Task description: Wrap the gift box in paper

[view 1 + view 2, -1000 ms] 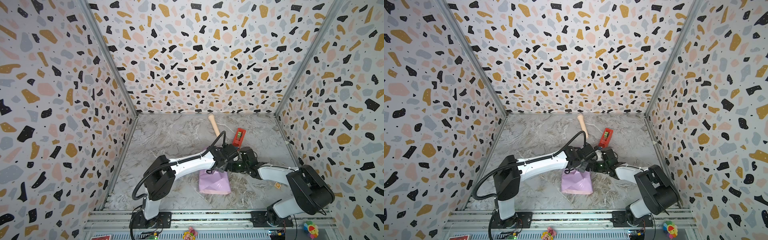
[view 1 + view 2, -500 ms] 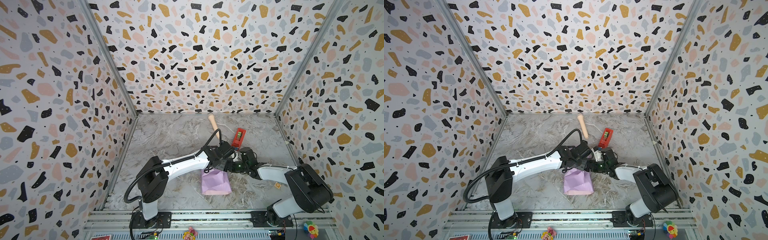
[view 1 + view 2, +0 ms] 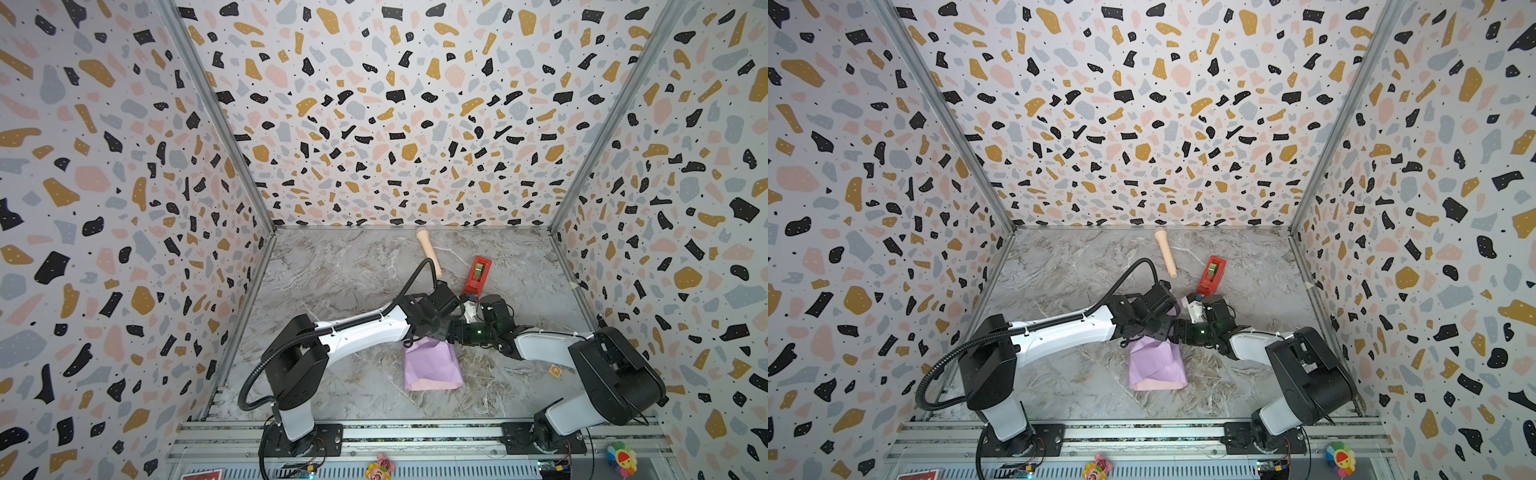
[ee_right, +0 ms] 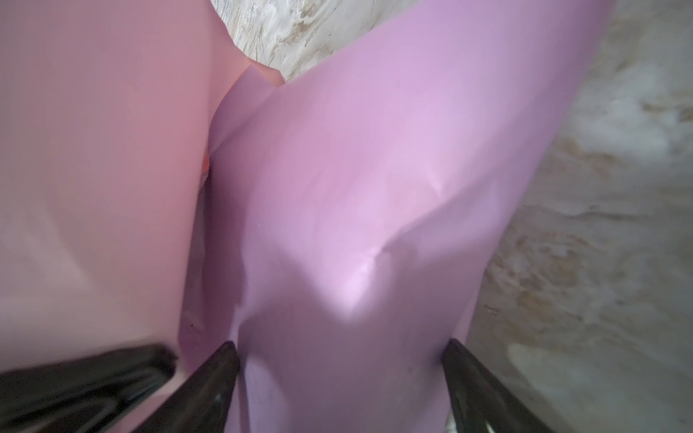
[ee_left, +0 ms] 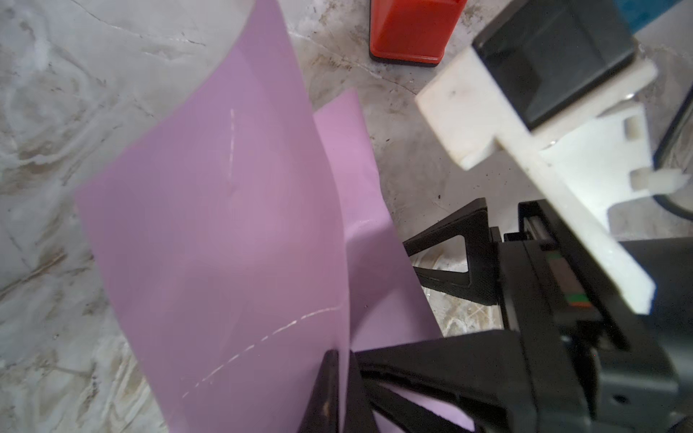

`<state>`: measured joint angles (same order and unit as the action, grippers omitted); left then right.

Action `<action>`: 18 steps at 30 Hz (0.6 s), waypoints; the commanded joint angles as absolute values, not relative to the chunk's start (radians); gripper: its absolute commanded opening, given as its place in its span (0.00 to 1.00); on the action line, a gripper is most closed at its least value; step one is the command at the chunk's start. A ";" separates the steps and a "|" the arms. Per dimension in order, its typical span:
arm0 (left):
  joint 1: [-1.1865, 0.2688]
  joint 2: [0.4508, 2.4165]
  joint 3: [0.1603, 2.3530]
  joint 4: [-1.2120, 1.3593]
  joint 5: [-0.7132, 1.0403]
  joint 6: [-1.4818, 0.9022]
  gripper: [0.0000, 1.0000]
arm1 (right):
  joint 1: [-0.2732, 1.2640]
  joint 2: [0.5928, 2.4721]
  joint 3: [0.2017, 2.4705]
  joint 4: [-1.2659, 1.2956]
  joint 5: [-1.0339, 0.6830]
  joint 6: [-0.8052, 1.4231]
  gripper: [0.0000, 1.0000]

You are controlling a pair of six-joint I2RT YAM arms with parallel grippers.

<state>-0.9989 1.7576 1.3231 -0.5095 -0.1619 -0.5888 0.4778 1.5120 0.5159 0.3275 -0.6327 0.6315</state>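
Left wrist view: lifted paper screens table beside red dispenser.

gift box: hidden under the paper | left end effector: tips cut off by frame edge

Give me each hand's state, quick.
Left hand: shut on the paper, pinching a raised flap.
Right hand: jaws wide, one each side of the paper-covered bulge; a real grip cannot be told.
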 commanded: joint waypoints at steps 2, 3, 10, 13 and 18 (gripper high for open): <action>-0.984 1.721 1.276 -0.379 -0.104 -0.606 0.00 | 0.499 1.566 0.458 0.138 -0.604 0.632 0.84; -0.982 1.719 1.261 -0.361 -0.093 -0.608 0.00 | 0.500 1.567 0.456 0.138 -0.602 0.634 0.84; -0.964 1.688 1.167 -0.225 -0.025 -0.632 0.00 | 0.499 1.570 0.453 0.147 -0.606 0.638 0.84; -0.953 1.673 1.127 -0.171 0.005 -0.644 0.00 | 0.500 1.571 0.451 0.150 -0.611 0.640 0.85; -0.935 1.641 1.052 -0.084 0.048 -0.669 0.00 | 0.495 1.570 0.448 0.158 -0.627 0.646 0.85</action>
<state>-0.9386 1.6676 1.0882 -0.1963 -0.0219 -0.6445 0.4778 1.5120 0.5076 0.3443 -0.6395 0.6415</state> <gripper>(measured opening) 0.047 0.848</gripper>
